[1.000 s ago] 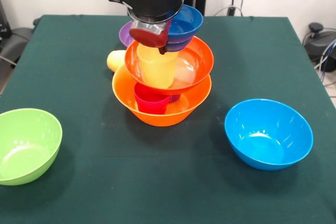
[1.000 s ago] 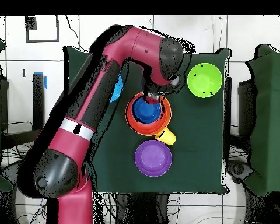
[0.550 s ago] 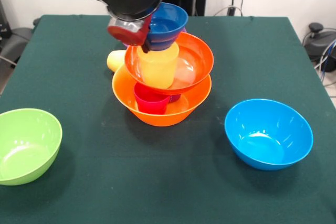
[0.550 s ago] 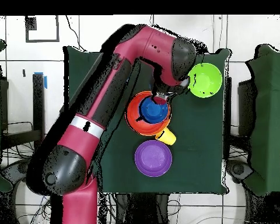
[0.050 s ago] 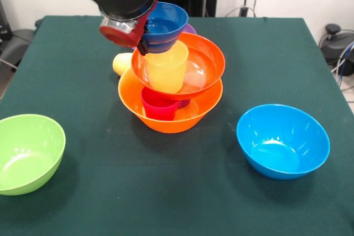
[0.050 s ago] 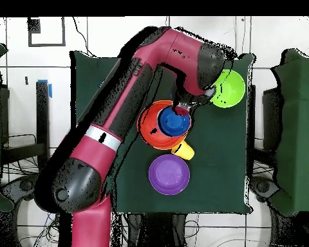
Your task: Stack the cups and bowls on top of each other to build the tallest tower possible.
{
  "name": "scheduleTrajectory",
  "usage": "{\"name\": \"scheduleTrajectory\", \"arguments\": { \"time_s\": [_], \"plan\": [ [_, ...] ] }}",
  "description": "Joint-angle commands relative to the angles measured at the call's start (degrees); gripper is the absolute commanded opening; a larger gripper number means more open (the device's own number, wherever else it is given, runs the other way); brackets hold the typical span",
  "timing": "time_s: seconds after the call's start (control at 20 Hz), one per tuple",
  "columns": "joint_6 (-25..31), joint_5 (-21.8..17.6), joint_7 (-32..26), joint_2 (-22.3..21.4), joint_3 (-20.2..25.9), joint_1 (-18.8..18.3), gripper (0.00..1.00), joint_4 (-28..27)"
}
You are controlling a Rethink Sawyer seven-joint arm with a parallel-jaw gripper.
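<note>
Red and black arm's gripper (image 5: 142, 46) grips the near-left rim of the small glossy dark blue plastic bowl (image 5: 164, 25), jaws pinching the wall; the bowl hangs tilted above the tower (image 5: 171, 89), over its back left edge.

Tower, at table centre: large orange-yellow plastic bowl (image 5: 166, 119) as base, holding a red-pink cup (image 5: 158, 107) with a sliver of translucent purple cup (image 5: 184, 103) beside it; the red-orange bowl (image 5: 202, 67) rests on these, and an orange-yellow tumbler (image 5: 165, 70) stands inside it.

A ribbed pale yellow cup (image 5: 121, 63) lies on its side just behind the base, to the left.

Purple bowl (image 6: 169, 173) sits on the dark green tablecloth (image 5: 166, 192), near the tower.

Lime green bowl (image 5: 27, 152) front left and light blue bowl (image 5: 282, 140) front right, both upright, well apart from the tower.
</note>
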Motion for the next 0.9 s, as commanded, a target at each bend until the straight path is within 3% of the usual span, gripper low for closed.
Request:
{"name": "scheduleTrajectory", "arguments": {
  "time_s": [0.05,0.9],
  "plan": [
    [3.54,0.11,-0.87,-0.37,3.63,1.16,0.0,-3.62],
    [4.53,0.36,-1.34,0.1,4.04,1.32,0.0,-3.24]
  ]
}}
